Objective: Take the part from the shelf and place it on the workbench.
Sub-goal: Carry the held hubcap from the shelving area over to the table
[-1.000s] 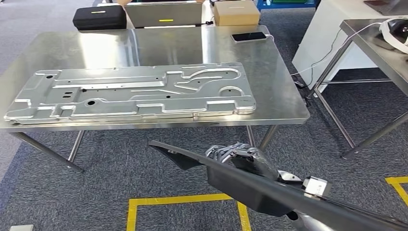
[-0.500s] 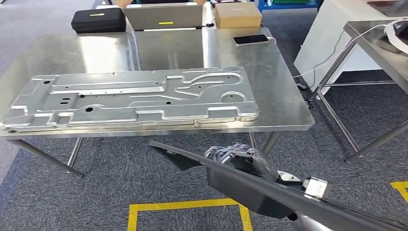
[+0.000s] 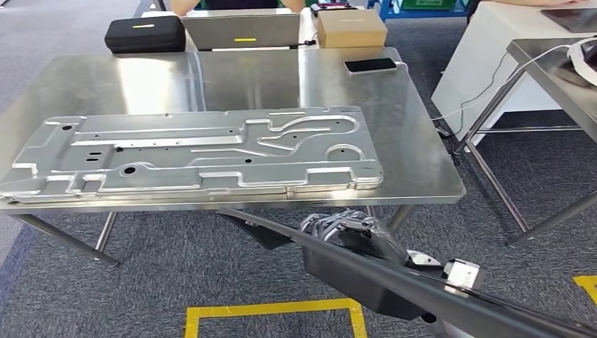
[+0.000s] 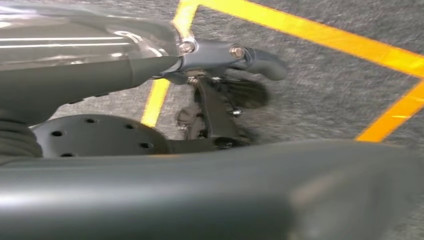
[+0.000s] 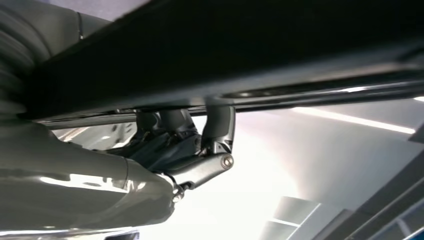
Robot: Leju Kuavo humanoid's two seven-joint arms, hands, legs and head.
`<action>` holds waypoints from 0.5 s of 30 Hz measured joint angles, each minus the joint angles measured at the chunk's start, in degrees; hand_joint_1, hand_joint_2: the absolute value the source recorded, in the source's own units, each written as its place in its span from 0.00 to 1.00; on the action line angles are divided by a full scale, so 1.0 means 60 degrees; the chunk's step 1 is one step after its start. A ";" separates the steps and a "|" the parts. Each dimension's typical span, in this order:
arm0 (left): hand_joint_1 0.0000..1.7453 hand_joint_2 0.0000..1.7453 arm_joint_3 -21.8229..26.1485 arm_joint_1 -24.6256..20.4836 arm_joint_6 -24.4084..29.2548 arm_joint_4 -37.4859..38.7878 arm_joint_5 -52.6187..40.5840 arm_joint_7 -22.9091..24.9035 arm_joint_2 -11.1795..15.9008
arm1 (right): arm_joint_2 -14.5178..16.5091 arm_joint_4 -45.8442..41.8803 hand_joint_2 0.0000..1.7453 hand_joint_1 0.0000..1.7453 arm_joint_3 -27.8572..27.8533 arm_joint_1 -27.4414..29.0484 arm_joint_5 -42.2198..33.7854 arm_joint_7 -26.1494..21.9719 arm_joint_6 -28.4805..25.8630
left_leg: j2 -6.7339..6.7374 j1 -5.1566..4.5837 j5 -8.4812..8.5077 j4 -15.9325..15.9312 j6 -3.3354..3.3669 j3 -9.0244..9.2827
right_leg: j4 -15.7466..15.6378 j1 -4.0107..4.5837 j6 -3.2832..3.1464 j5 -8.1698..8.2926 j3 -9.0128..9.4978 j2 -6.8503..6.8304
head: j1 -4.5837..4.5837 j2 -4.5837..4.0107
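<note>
A long black plastic trim part (image 3: 366,271) stretches diagonally across the lower foreground, held below the front edge of the stainless steel workbench (image 3: 415,151). The right hand (image 3: 352,232) grips the part, its fingers (image 5: 217,125) curled over the edge. The left hand (image 4: 220,95) appears by the floor's yellow tape; whether it holds anything cannot be told. A large stamped metal panel (image 3: 190,151) lies flat on the workbench, with a phone (image 3: 370,65) near the far edge.
</note>
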 joint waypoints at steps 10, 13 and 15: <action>0.00 0.00 0.0000 0.0050 0.0026 0.0000 -0.0001 0.0007 -0.0002 | 0.0045 -0.0007 1.00 1.00 0.0000 0.0066 -0.0002 0.0000 0.0000 | 0.0001 0.0041 -0.0197 0.2187 -0.0160 -0.1535 | -0.0042 -0.0063 -0.0277 -0.0357 0.0440 -0.0002 | -0.0007 0.0000; 0.00 0.00 0.0005 0.0044 0.0027 0.0000 -0.0002 0.0020 -0.0002 | 0.0080 -0.0001 1.00 1.00 0.0001 0.0053 -0.0001 0.0009 0.0000 | -0.0022 -0.0048 0.0756 0.0735 0.0043 -0.1041 | -0.0086 -0.0059 -0.0205 -0.0513 0.0668 0.0012 | -0.0004 0.0000; 0.00 0.00 0.0007 0.0040 0.0027 0.0000 -0.0004 0.0031 -0.0003 | 0.0116 0.0004 1.00 1.00 0.0006 0.0041 -0.0002 0.0024 0.0000 | -0.0029 -0.0115 0.0706 0.0456 0.0127 -0.0955 | -0.0137 -0.0075 -0.0110 -0.0532 0.0648 0.0016 | -0.0003 0.0000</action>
